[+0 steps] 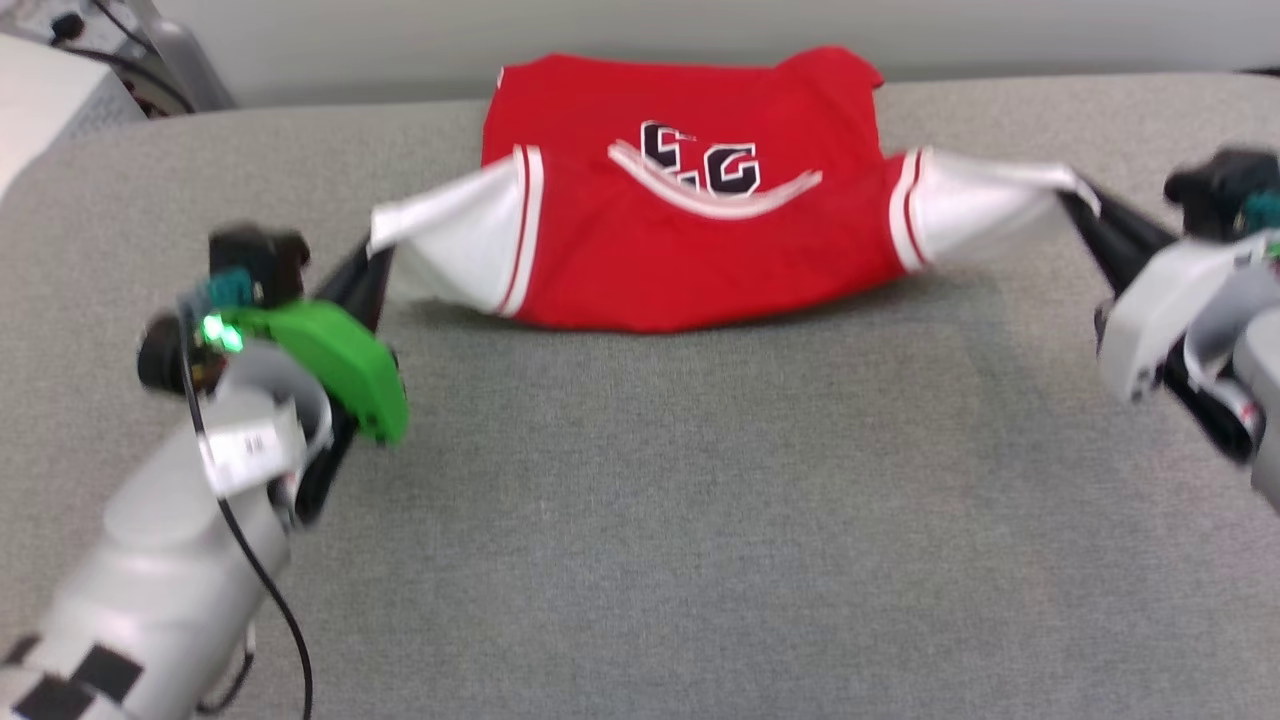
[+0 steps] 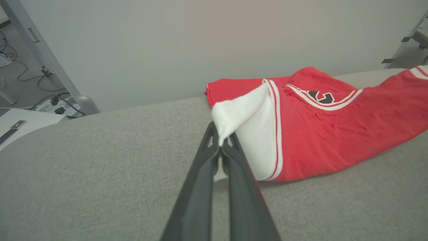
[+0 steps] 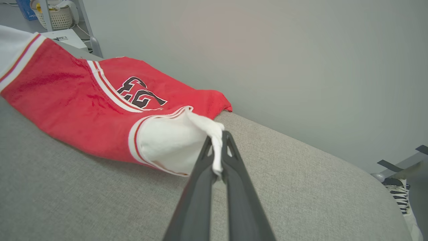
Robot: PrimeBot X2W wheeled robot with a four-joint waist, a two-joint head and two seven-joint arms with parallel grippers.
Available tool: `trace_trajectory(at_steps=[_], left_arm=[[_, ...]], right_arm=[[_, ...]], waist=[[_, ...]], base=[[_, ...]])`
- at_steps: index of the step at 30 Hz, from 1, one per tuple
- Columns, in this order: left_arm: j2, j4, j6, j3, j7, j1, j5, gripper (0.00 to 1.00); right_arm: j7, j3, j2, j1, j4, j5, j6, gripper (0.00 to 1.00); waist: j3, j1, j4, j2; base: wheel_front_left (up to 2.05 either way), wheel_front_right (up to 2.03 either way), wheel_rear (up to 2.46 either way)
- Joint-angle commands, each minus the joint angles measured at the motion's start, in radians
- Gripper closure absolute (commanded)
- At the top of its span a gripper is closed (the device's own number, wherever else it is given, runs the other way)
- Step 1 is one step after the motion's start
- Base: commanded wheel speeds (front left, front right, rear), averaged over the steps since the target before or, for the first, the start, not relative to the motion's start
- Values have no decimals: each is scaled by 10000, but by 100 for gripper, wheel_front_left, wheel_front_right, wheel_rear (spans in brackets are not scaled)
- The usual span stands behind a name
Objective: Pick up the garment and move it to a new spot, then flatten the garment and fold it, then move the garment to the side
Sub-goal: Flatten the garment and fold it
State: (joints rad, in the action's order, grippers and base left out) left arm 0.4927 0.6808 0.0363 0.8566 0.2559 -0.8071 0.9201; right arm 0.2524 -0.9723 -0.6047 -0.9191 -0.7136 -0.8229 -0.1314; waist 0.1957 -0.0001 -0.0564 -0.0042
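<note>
Red white-sleeved jersey T-shirt point(image 1: 690, 250), upper centre: pinching both sleeve tips, left gripper point(image 2: 220, 142) and right gripper point(image 3: 217, 147) clamped shut. Flattening, seemingly; next calls for even outward pull.

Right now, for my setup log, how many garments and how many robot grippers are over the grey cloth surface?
Red jersey-style T-shirt with white sleeves: 1
Dark two-fingered grippers, left gripper and right gripper, each shut on a sleeve: 2
Total: 3
</note>
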Motion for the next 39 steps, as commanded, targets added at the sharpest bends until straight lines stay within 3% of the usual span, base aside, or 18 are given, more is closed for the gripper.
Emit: trace_trajectory(at_steps=[1,17,26,38,39], left_arm=[[128,-247,-150,-85,57,554,117,100],[1148,-2855,-1492,-861,58,5920,545,100],[1570,-3211,-1897,-506,-164,6875,386,100],[1340,-3581,-2173,-255,-221,7090,276,100],[1317,-3633,-2187,-250,-220,7057,259,100]], right_arm=[[87,1,-146,495,117,-17,7,100],[92,2377,-800,6221,1417,460,7,100],[-234,3890,-812,8449,1957,791,7,100],[-1715,5403,-591,10082,3239,1271,7,100],[-1856,5548,-553,10121,3352,1323,7,83]], waist=[[-773,1,-5,42],[-1852,1,-40,42],[-2073,1,-8,42],[-2011,1,191,42],[-2010,1,213,42]], base=[[0,0,0],[0,0,0],[0,0,0],[0,0,0],[0,0,0]])
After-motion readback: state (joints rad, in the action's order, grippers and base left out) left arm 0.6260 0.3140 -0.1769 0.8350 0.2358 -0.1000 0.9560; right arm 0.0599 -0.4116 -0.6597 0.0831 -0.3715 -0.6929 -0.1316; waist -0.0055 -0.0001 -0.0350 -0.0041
